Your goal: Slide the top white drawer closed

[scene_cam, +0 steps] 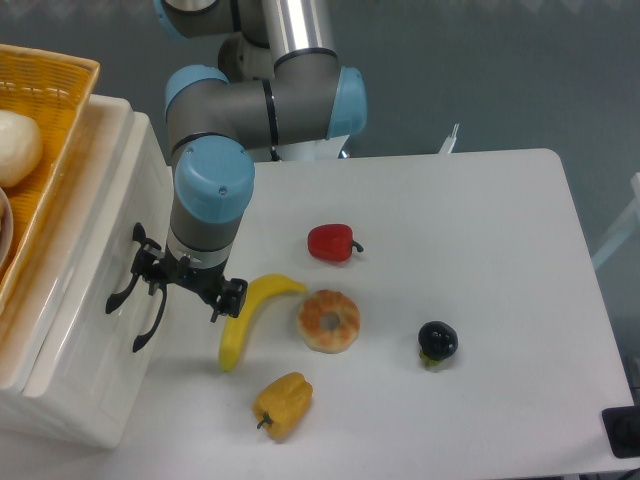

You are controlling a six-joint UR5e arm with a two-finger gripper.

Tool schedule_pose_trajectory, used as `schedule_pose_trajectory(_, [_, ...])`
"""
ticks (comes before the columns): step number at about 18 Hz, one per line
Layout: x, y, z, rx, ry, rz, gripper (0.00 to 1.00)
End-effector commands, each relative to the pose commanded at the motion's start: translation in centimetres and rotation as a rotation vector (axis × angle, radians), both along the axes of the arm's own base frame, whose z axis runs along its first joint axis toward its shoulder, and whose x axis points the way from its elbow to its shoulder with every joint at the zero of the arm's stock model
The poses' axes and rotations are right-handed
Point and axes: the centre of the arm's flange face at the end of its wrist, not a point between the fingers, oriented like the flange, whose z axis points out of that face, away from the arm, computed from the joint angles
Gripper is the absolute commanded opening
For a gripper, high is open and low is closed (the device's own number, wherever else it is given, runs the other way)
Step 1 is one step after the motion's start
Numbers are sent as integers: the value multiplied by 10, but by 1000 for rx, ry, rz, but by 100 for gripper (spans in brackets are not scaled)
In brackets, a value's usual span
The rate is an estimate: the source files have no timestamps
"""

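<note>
Camera view: top white drawer [85,250] fronts rightward, its handle lengthwise beside the spread, empty claw [185,288].

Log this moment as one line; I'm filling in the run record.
phase: pushing | gripper: at top white drawer front, by its handle, open | drawer: nearly closed | banana: on table beside gripper, untouched

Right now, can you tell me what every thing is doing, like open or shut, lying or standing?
top white drawer: nearly shut, only a thin gap left.
lower white drawer: shut.
end effector: against the top drawer's front by its black handle; open.
banana: lying flat.
red pepper: lying on its side.
yellow pepper: lying on its side.
doughnut: lying flat.
</note>
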Motion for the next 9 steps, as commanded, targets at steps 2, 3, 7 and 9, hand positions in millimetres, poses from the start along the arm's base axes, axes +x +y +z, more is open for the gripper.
schedule_pose_trajectory(2, [-6,-1,1,4,1,6,100])
schedule_pose_trajectory(3, [-10,-3,4,9,7,4,100])
schedule_pose_trajectory(7, [-41,-14,12,45,42,-63,100])
schedule_pose_trajectory(9, [-52,-18,16,56,52,-68,100])
